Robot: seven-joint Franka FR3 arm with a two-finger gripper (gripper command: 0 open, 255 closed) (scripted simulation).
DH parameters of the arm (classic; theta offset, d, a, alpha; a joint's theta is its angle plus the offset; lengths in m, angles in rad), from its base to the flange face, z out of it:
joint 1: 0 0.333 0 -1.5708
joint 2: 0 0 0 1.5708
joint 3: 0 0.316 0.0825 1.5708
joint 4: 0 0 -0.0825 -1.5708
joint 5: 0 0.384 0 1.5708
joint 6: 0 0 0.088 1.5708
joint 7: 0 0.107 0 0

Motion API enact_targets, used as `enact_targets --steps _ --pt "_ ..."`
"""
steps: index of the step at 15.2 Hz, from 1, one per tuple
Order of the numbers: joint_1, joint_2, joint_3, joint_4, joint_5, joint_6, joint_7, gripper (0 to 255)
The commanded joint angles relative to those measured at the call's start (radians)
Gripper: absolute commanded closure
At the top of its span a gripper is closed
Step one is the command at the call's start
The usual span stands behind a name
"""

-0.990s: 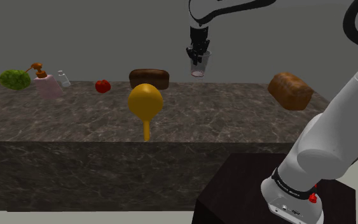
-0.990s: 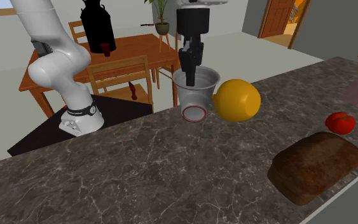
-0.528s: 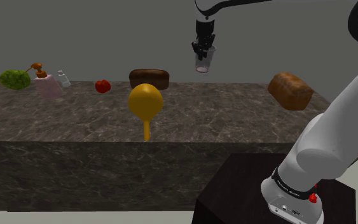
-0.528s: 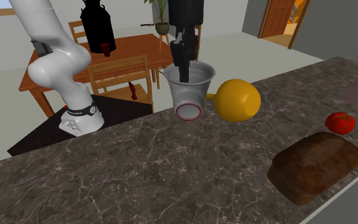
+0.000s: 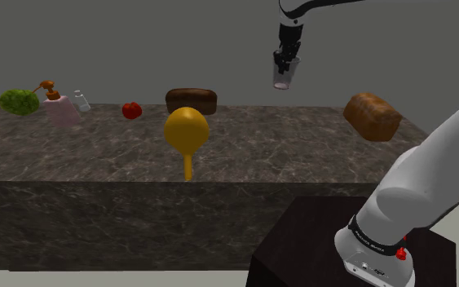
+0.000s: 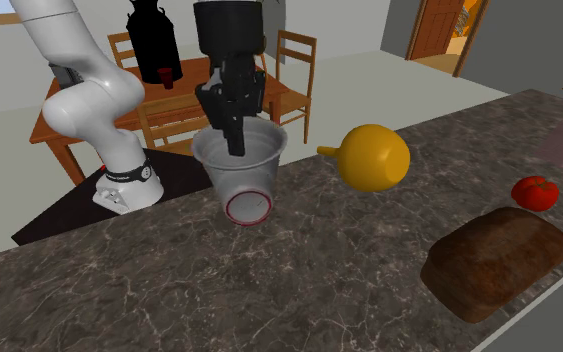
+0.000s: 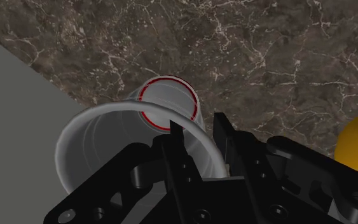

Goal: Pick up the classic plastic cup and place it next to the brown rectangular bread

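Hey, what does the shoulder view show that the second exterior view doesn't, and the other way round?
Shoulder view, not the second exterior: a green leafy vegetable, a small clear bottle and a lighter brown loaf at that view's right. Second exterior, not the shoulder: a wooden table, chairs and a wooden door. Both: the gripper holding the cup above the counter, plus the yellow round thing, tomato, dark loaf and pink soap dispenser.

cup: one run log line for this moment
gripper: shut on cup | cup: in the air over counter | set down: not yet
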Motion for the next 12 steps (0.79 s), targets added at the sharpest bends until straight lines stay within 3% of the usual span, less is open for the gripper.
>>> enact_targets --steps 1,12 --pt "-0.02 -0.008 -0.029 -0.013 -0.001 0.014 -0.048 255" --pt "-0.122 0.009 -0.199 0.009 0.016 0.05 -0.323 255"
